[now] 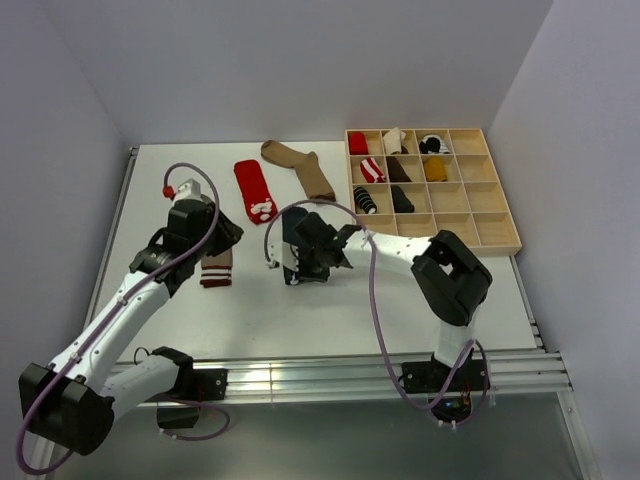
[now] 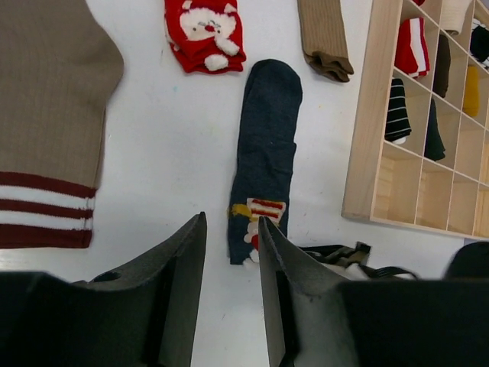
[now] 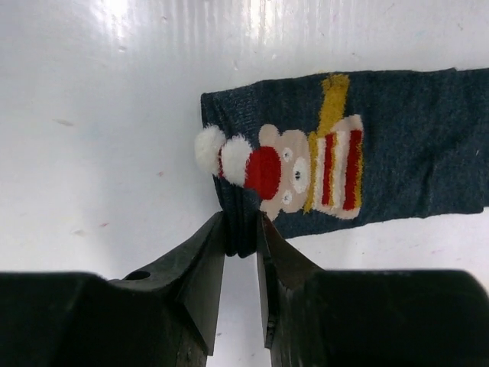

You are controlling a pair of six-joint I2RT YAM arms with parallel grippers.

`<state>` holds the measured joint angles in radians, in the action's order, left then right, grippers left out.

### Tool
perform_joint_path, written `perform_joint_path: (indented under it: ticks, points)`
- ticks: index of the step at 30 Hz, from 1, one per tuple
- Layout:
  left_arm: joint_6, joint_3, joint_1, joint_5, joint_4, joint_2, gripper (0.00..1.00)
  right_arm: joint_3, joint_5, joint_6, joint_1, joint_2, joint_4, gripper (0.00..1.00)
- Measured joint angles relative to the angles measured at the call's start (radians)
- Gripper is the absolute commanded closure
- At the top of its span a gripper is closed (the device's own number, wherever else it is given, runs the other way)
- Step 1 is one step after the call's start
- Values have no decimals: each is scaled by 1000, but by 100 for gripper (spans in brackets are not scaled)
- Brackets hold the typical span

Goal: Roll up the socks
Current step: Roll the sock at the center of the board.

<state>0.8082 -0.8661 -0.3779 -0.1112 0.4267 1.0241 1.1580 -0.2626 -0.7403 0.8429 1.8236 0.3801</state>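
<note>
You're working on a white table [image 1: 300, 310] that fills the middle of the top view. Your wooden tray [image 1: 463, 205] sits at its upper right, and several of the tray's upper-left cells hold rolled socks. Your left arm [image 1: 110, 320] runs from the lower left up toward centre left. Your right arm [image 1: 450, 270] bends from the lower right in to the middle.

Four socks lie loose on the table. The tan sock [image 2: 46, 115], striped cuff toward the bottom, fills the upper left of the left wrist view. The brown sock [image 1: 300, 165] lies at the top centre of the top view, just left of the tray. The navy sock [image 2: 263, 153] lies flat and lengthwise in the middle of the left wrist view, with its motif end toward the bottom. The red sock [image 1: 254, 190] lies left of the brown one, apart from it.

Your right gripper [image 3: 241, 229] is pinched narrow on the navy sock's edge at the motif end, low centre in its wrist view. Your left gripper [image 2: 231, 229] has a modest gap between its jaws with nothing in it. Bare table shows through that gap, with the tan sock to the left and the navy sock to the right.
</note>
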Motion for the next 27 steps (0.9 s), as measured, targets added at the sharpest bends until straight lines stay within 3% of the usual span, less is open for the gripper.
perform_joint_path:
  ticks: [7,15,19,27]
  points:
    - [51,199,-8,35,-175,-52,63,163,-267,18,-121,19,253,72]
    - [51,299,-134,31,-339,-43,67,334,-523,14,-225,250,526,75]
    - [26,306,-212,30,-430,10,67,367,-612,19,-270,362,634,75]
    - [-86,332,-320,54,-631,169,66,457,-716,40,-362,432,770,75]
